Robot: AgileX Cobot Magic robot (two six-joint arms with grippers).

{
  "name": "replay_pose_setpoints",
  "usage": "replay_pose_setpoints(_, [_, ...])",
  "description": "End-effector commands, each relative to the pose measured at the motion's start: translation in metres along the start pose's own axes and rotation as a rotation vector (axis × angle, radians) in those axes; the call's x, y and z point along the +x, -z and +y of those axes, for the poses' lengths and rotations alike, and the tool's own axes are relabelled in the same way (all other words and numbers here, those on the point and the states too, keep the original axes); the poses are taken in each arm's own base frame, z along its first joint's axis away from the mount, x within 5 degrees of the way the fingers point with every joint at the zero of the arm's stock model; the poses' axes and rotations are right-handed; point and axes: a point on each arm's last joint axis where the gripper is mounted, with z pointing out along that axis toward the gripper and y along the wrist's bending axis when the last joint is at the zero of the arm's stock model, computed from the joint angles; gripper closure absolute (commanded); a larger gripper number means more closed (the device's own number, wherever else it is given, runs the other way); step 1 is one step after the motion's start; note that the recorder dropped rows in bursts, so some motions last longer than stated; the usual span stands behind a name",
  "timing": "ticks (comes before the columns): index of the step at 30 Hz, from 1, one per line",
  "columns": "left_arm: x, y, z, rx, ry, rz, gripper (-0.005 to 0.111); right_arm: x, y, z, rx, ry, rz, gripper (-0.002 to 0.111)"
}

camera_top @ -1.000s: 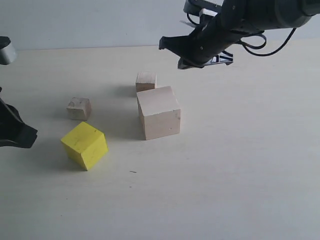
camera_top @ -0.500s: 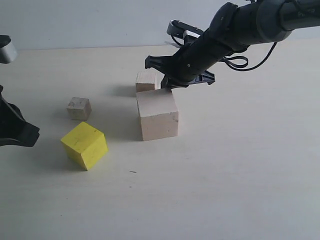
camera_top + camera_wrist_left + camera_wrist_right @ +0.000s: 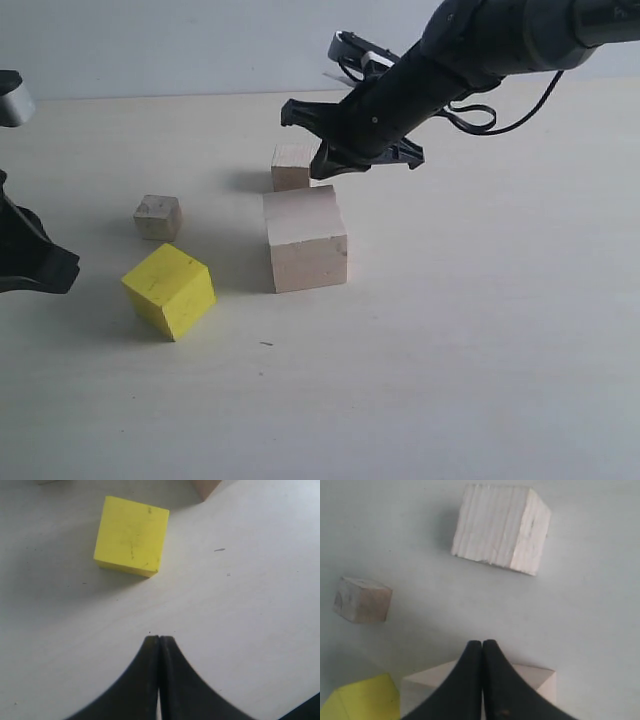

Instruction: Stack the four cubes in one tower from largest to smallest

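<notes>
Though both arms are over the table, tower: not begun, no cube sits on another.
big wooden cube (image 3: 305, 240): mid-table, flat on its base, touching no other cube.
yellow cube (image 3: 170, 290): front-left of the big one, turned corner-on to the outside camera, well apart from it.
smallest wooden cube (image 3: 158, 217): just behind the yellow one, not touching it.
second small wooden cube (image 3: 291, 165): close behind the big cube's back left corner, a gap about its own width showing.
right gripper (image 3: 482, 644): fingers pressed together, holding nothing; tips low over the big cube's far top edge, aimed toward the second small wooden cube. Can't tell if it touches the big cube.
right arm (image 3: 480, 45): reaches in from upper right and hangs over the back of the big cube.
left gripper (image 3: 159, 639): fingers pressed together, holding nothing, above bare table (image 3: 250, 605); yellow cube lies ahead of the tips, apart.
</notes>
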Motion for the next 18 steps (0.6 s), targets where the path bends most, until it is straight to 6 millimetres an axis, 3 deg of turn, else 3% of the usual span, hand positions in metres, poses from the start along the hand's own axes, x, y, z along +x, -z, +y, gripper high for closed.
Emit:
replay_pose_setpoints(1, [-0.001, -0.001, -0.001, 0.004, -0.008, -0.001, 0.107, -0.004, 0.019, 0.010, -0.002, -0.008, -0.036, 0.108])
replay_pose_setpoints(9, [0.001, -0.001, -0.001, 0.007, -0.008, 0.016, 0.107, 0.006, 0.031, -0.012, 0.275, 0.001, 0.073, 0.108])
replay_pose_setpoints(18, [0.001, -0.001, -0.001, 0.007, -0.008, 0.016, 0.107, 0.023, 0.026, 0.001, 0.270, 0.003, 0.201, 0.108])
